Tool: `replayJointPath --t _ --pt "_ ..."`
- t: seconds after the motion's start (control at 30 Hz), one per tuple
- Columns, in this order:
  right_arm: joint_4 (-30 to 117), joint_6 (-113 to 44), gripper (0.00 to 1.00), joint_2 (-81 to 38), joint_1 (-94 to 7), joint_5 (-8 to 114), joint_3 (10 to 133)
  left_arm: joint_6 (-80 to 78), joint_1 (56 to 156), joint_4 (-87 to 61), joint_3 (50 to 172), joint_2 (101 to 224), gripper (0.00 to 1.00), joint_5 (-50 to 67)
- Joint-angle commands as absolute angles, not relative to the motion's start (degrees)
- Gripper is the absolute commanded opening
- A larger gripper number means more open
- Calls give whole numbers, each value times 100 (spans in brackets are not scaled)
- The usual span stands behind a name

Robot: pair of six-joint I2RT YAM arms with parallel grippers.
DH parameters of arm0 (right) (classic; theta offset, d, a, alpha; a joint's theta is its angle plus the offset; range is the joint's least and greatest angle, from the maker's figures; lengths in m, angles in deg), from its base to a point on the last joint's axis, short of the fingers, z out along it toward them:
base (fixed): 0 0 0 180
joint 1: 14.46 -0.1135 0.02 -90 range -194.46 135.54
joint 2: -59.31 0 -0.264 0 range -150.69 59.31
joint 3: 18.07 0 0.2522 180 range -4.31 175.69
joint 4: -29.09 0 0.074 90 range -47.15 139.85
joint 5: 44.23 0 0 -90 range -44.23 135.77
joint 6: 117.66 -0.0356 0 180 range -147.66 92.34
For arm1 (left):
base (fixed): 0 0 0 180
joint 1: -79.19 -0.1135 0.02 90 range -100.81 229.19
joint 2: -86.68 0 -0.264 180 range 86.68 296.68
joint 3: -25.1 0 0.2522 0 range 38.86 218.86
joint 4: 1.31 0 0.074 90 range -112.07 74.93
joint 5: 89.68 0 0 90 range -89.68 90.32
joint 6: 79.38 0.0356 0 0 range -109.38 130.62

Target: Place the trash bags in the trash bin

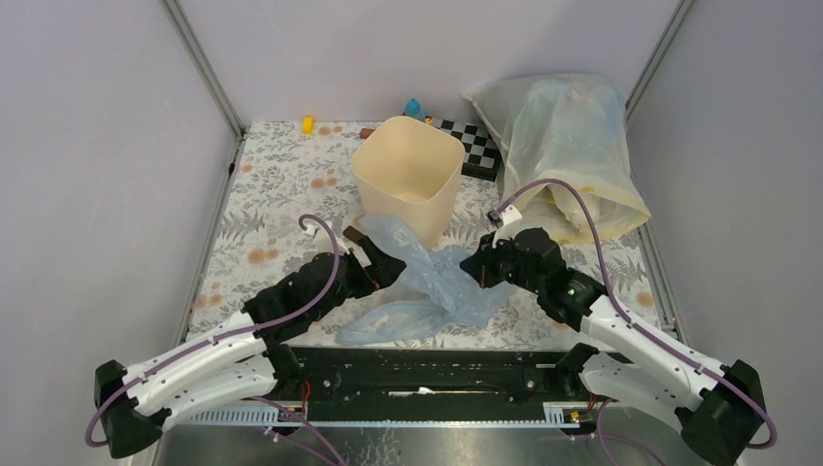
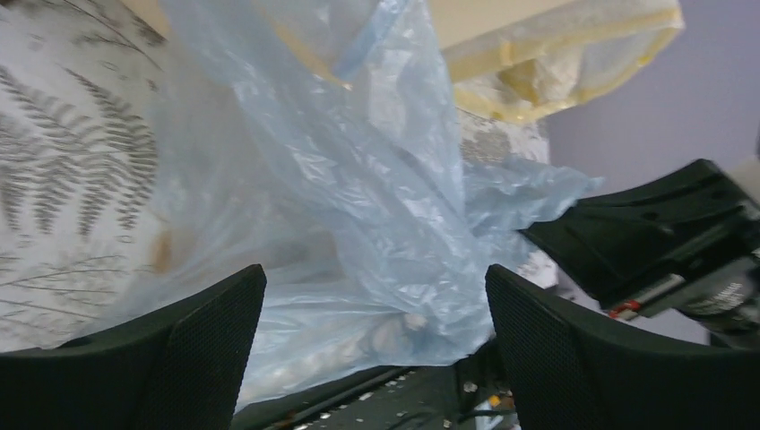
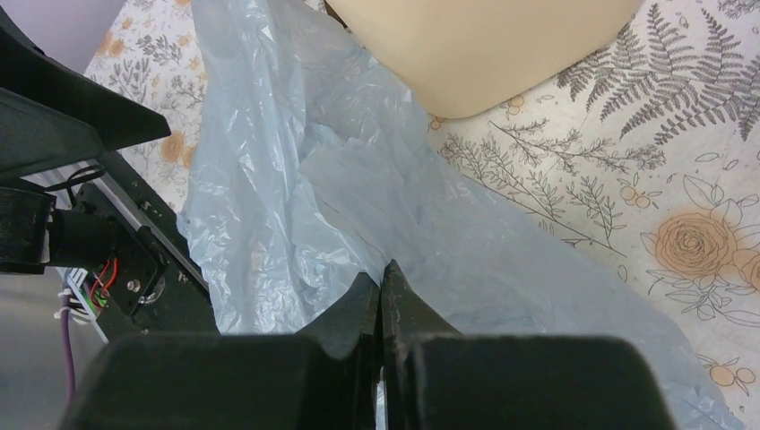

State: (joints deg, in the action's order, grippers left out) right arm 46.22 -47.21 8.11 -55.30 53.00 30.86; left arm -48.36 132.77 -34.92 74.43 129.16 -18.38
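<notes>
On the table (image 1: pixel 281 184), toward 12 o'clock from centre: the trash bin (image 1: pixel 393 204), upright. At its 6 o'clock, against its base and spread down toward the arm bases: the trash bags (image 1: pixel 432 291). At the bags' 9 o'clock, the left gripper (image 1: pixel 377 255), jaws apart around their edge. At their 3 o'clock, the right gripper (image 1: pixel 470 274), clamped on a fold. At the bin's 2 o'clock, a checkerboard (image 1: pixel 474 146), lying flat. Further out at 3 o'clock, a large sack (image 1: pixel 573 146), on its side. Behind the bin at 12 o'clock, a small toy (image 1: pixel 414 107) by the far edge.
</notes>
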Motion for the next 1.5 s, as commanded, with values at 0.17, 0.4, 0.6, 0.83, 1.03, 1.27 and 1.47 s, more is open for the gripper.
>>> replayJointPath --t 0.17,0.4,0.6,0.83,1.03,1.27,1.47 --pt "4342 -4599 0 838 -5552 5441 2934 -6463 13272 -2340 7523 13138 86 -1932" --pt "4343 -4551 0 883 -5560 5475 2887 -6899 13269 -2531 7724 13518 74 -2430" --pt "4074 -4588 0 970 -5568 5627 2787 -6887 13271 -2555 7814 13862 62 -3066" --pt "4033 -4588 0 1029 -5576 5710 2698 -6602 13266 -2041 7795 14151 55 -3301" --pt "4030 -4586 0 1020 -5584 5858 2655 -6409 13258 -1527 7683 14311 50 -3222" --pt "3986 -4604 0 1042 -5586 5852 2626 -6677 13258 -1532 7657 14579 58 -3165" --pt "3939 -4620 0 1012 -5588 5897 2625 -6823 13227 -1529 7661 14765 60 -3164"
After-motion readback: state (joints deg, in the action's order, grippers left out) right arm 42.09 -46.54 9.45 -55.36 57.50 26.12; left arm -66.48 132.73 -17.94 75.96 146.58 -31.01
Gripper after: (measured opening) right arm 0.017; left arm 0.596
